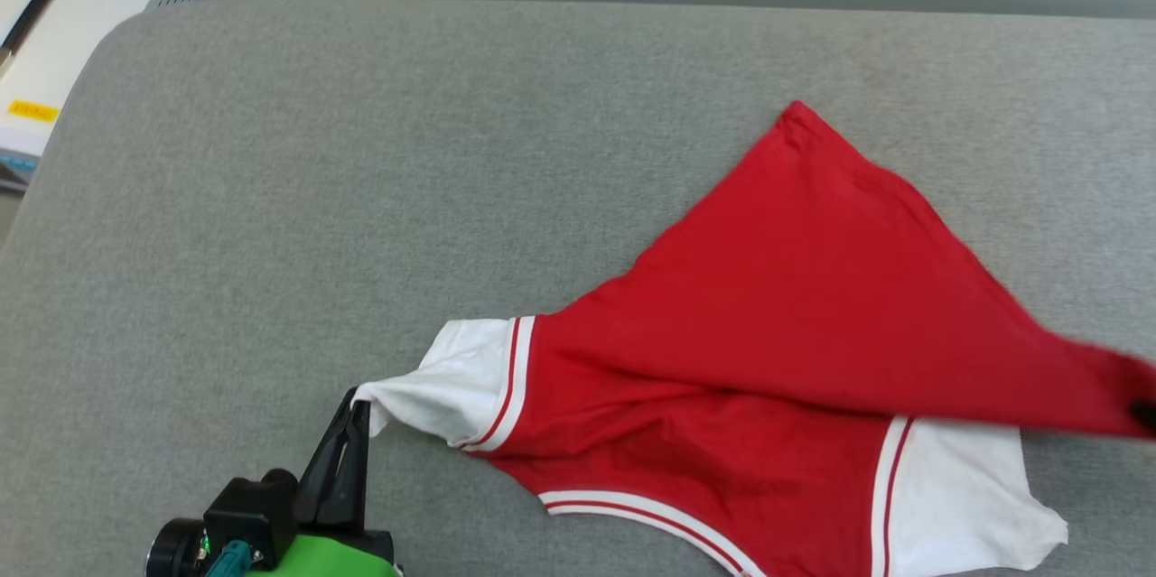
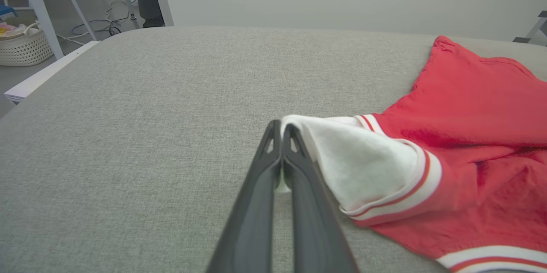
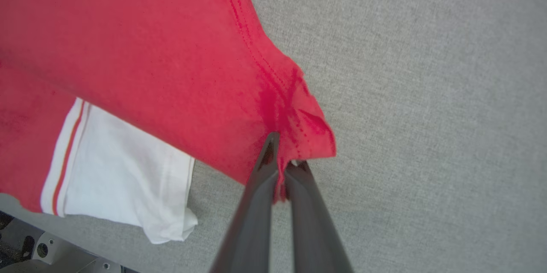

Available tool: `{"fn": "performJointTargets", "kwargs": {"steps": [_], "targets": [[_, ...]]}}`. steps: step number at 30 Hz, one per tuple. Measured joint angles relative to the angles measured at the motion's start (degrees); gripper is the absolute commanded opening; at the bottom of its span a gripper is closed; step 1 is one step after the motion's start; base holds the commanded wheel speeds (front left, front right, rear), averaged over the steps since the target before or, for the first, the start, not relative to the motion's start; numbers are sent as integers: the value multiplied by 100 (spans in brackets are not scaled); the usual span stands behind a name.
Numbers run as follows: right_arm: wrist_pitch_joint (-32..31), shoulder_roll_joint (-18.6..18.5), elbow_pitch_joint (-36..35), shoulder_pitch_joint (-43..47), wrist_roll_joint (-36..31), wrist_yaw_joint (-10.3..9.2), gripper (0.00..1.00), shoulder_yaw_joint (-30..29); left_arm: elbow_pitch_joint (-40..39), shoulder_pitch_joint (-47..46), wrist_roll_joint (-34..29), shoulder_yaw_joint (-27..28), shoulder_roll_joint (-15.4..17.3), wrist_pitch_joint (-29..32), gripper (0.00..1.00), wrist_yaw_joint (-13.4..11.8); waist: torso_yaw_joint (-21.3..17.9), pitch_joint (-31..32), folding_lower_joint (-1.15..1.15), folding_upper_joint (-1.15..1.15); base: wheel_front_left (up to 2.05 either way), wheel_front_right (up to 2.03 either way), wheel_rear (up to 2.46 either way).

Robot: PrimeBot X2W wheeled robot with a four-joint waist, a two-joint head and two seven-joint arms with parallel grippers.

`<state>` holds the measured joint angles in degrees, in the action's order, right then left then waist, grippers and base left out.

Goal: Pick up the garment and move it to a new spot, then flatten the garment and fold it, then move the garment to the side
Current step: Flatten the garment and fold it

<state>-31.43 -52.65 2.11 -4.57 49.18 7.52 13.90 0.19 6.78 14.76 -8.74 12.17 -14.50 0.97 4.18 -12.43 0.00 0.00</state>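
Left tool (image 1: 358,404) at 7 o'clock, nearest us, is clamped on the garment (image 1: 768,315) by its white sleeve (image 1: 452,378). At 4 o'clock our right tool (image 3: 283,153) pinches the red hem corner (image 3: 310,136). We see the garment spread from 5 to 1 o'clock on the grey desk (image 1: 361,153).

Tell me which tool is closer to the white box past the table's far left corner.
Left. The left tool, pinching the garment's white sleeve, is on the box's side; the right tool holds the red hem far to the right.
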Motion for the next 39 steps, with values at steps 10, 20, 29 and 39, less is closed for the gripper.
{"fn": "performJointTargets", "kwargs": {"steps": [10,20,29,39], "targets": [[-130,914,23,1561,-218,-1,0,-470,198,79,124,-9,5,1,0,-26,-300,240,0,0,0,0,0],[79,1174,-508,1377,-533,-1,100,-1238,137,78,137,-31,48,44,0,-75,-340,214,0,0,0,0,0],[-165,655,-1532,-358,-798,-1,100,-1332,-157,-25,82,-209,52,92,0,-80,-222,-95,0,0,0,0,0],[-1701,541,-949,-2688,-747,-1,100,498,-320,-570,-25,-416,-1,83,0,-69,89,-672,0,0,0,0,0]]}}
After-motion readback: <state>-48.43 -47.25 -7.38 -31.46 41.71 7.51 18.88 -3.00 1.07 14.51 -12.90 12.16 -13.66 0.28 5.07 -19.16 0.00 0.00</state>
